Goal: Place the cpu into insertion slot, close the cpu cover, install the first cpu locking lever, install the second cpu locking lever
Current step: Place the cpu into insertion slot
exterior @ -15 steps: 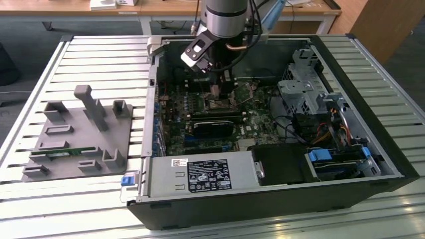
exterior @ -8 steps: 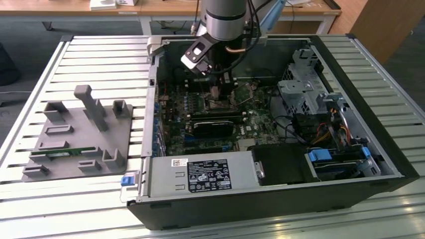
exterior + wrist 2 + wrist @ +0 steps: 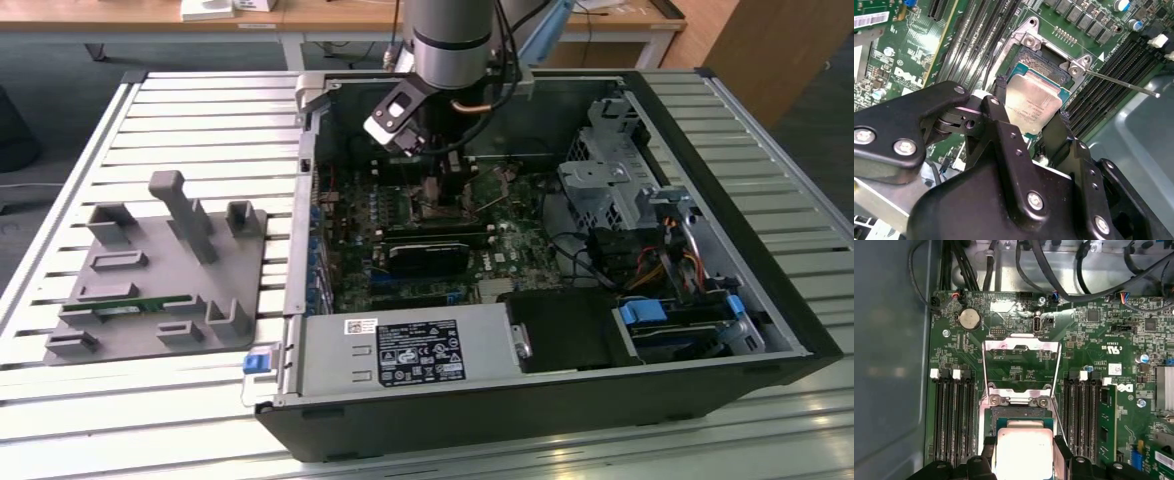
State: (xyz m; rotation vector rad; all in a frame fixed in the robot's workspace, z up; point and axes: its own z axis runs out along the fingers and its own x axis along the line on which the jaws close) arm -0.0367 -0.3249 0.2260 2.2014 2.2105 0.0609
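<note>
Holding the cpu [image 3: 1024, 452] level over the insertion slot [image 3: 1021, 413]
The tool [image 3: 1030, 116] grips it by two opposite edges, silvery top up; it is square, with no long axis, sides parallel to the slot's rim beneath. Best kept flat and set down without force. Beyond the tool, the cpu cover [image 3: 1021, 344] is open.

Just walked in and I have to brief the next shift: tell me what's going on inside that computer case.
The robot arm reaches into the open computer case. Its gripper grips the cpu by two opposite edges, right over the insertion slot; whether it is seated cannot be told. The cpu cover is swung open, and one locking lever stands unlatched.
</note>
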